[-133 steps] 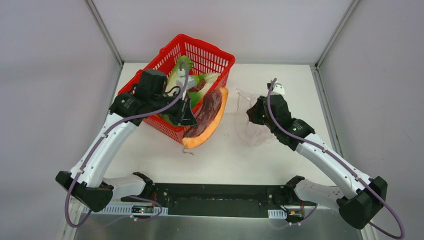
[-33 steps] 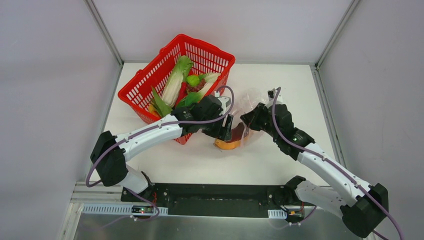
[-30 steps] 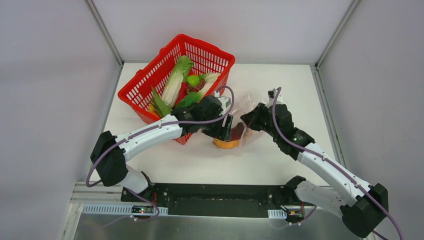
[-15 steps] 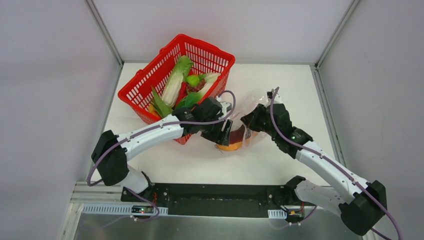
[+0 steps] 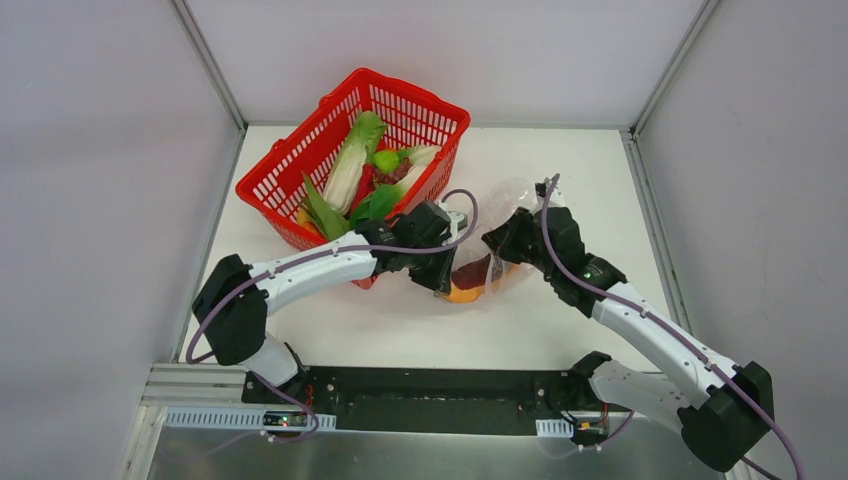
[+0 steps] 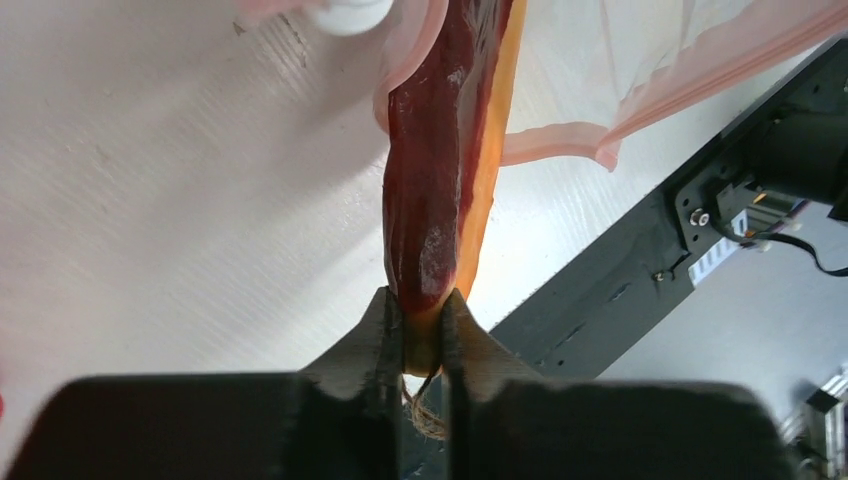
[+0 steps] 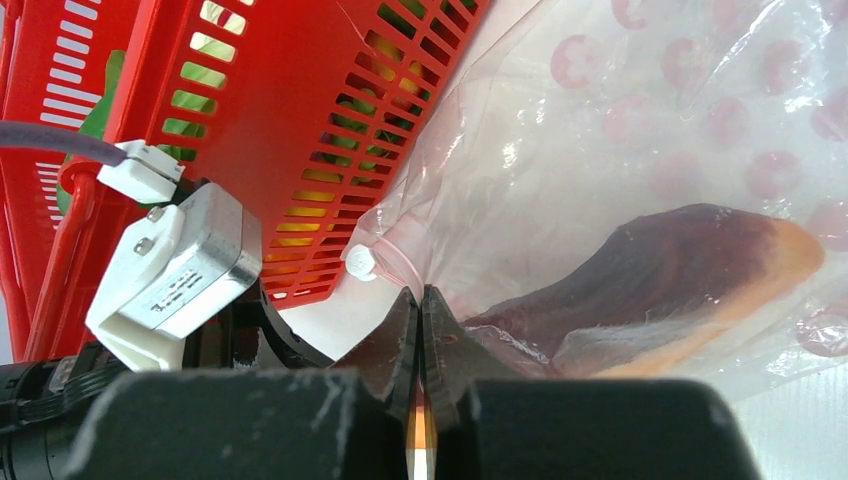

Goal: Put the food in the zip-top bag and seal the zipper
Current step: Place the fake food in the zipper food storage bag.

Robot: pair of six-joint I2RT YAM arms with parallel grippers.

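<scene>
The orange bun with dark brown sausage (image 5: 470,283) lies partly inside the clear dotted zip-top bag (image 5: 510,205) at mid-table. My left gripper (image 5: 446,278) is shut on the bun's outer tip (image 6: 423,335), with the bun (image 6: 445,150) reaching through the bag's mouth past the pinkish zipper (image 6: 560,145). My right gripper (image 5: 500,240) is shut on the bag's mouth edge (image 7: 421,297) at the zipper (image 7: 395,262). Through the plastic I see the bun (image 7: 660,270). Bok choy (image 5: 352,165) and green leaves (image 5: 322,208) lie in the basket.
The red mesh basket (image 5: 420,95) stands at the back left, its corner close to the bag and to my left wrist (image 7: 175,265). Grey walls enclose the table. The black base rail (image 5: 430,395) runs along the near edge.
My left gripper has closed onto the bun's tip. The left arm has come down and towards the right, and the bun has turned a little in the bag's mouth. The right gripper keeps its hold.
</scene>
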